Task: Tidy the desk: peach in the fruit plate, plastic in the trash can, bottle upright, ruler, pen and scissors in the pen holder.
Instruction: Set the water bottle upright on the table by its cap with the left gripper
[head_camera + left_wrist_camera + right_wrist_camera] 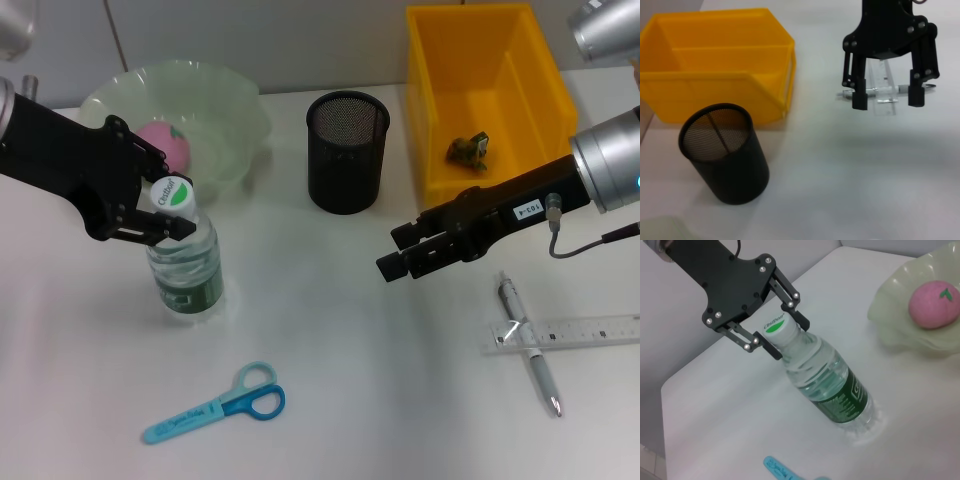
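Overhead, our left gripper point(172, 212) clasps the cap of the upright bottle point(185, 265); our right gripper point(398, 253) hovers open, the pen point(531, 347) nearer it, long axis front-to-back. Left wrist confirms open jaws. Right wrist: fingers straddle the cap.

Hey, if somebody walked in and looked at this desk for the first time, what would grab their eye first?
Probably the left hand closed around the white cap of the upright water bottle, in front of the pale green fruit plate holding the pink peach. Next, the bright yellow trash can at the far right, with the right hand hovering open in front of it.
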You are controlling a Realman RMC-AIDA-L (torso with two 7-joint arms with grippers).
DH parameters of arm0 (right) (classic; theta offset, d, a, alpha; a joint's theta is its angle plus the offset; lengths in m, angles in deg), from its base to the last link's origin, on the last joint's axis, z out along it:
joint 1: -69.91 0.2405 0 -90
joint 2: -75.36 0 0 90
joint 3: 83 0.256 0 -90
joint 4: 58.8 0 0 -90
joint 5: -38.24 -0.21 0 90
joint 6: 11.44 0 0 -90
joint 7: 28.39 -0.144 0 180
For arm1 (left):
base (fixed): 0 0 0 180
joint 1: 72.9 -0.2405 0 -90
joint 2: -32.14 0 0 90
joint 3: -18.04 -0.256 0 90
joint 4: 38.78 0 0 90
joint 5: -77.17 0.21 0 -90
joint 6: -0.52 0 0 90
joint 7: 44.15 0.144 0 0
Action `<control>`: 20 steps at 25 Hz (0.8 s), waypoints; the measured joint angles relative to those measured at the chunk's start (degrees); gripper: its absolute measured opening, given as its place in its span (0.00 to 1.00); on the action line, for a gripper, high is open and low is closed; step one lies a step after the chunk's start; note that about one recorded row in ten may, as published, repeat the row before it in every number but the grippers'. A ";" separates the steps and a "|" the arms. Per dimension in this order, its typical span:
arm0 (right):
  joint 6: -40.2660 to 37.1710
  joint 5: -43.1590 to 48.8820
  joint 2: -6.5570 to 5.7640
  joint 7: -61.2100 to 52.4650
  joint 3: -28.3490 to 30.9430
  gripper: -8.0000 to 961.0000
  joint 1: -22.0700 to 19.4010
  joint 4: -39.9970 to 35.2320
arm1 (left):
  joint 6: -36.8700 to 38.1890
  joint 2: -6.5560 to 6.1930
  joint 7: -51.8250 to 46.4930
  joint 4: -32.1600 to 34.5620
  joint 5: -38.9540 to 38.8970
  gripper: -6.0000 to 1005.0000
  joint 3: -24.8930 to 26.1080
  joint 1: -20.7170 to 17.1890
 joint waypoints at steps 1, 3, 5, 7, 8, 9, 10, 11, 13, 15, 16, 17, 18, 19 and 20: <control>0.00 0.00 0.00 -0.02 0.00 0.75 -0.01 0.02 | 0.00 -0.10 -0.04 0.03 -0.02 0.52 1.09 0.04; 0.00 0.00 0.00 -0.06 0.00 0.75 -0.10 0.06 | 0.00 -0.11 -0.04 0.09 -0.09 0.52 1.68 0.04; 0.00 0.00 0.00 -0.09 0.00 0.75 -0.17 0.10 | 0.13 -0.14 -0.04 0.23 -0.42 0.52 2.66 0.05; 0.00 -0.05 0.00 -0.12 0.00 0.75 -0.22 0.14 | 0.26 -0.19 -0.12 0.28 -0.81 0.52 3.13 0.04; 0.00 -0.07 0.00 -0.13 0.00 0.75 -0.25 0.14 | 0.31 -0.22 -0.29 0.27 -0.96 0.52 3.23 0.03; 0.00 -0.08 0.00 -0.13 0.00 0.75 -0.25 0.14 | 0.32 -0.24 -0.47 0.28 -1.05 0.52 3.30 -0.01; 0.00 -0.09 0.00 -0.13 0.00 0.75 -0.25 0.11 | 0.32 -0.25 -0.64 0.28 -1.08 0.52 3.46 -0.04; 0.00 -0.10 0.00 -0.13 0.00 0.75 -0.26 0.04 | 0.32 -0.28 -0.86 0.28 -1.10 0.53 3.84 -0.06; 0.00 -0.11 0.00 -0.03 0.00 0.75 -0.27 -0.09 | 0.32 -0.28 -1.03 0.28 -1.10 0.53 4.13 -0.07; -0.02 -0.13 0.00 0.07 0.00 0.75 -0.25 -0.13 | 0.37 -0.36 -2.14 0.27 -1.12 0.53 5.30 -0.18; -0.03 -0.14 -0.02 0.11 -0.01 0.75 -0.21 -0.14 | 0.39 -0.39 -2.44 0.28 -1.12 0.53 5.57 -0.23; -0.05 -0.14 -0.03 0.13 0.00 0.75 -0.20 -0.20 | 0.39 -0.50 -2.89 0.28 -1.12 0.53 6.06 -0.30; -0.06 -0.14 -0.03 0.16 0.00 0.75 -0.18 -0.32 | 0.39 -0.61 -3.36 0.27 -1.12 0.53 6.57 -0.40; -0.07 -0.14 -0.03 0.19 0.00 0.75 -0.16 -0.46 | 0.40 -0.70 -3.87 0.27 -1.12 0.53 7.03 -0.47; -0.08 -0.14 0.01 0.22 0.00 0.75 -0.14 -0.68 | 0.38 -0.79 -4.23 0.27 -1.12 0.53 7.39 -0.52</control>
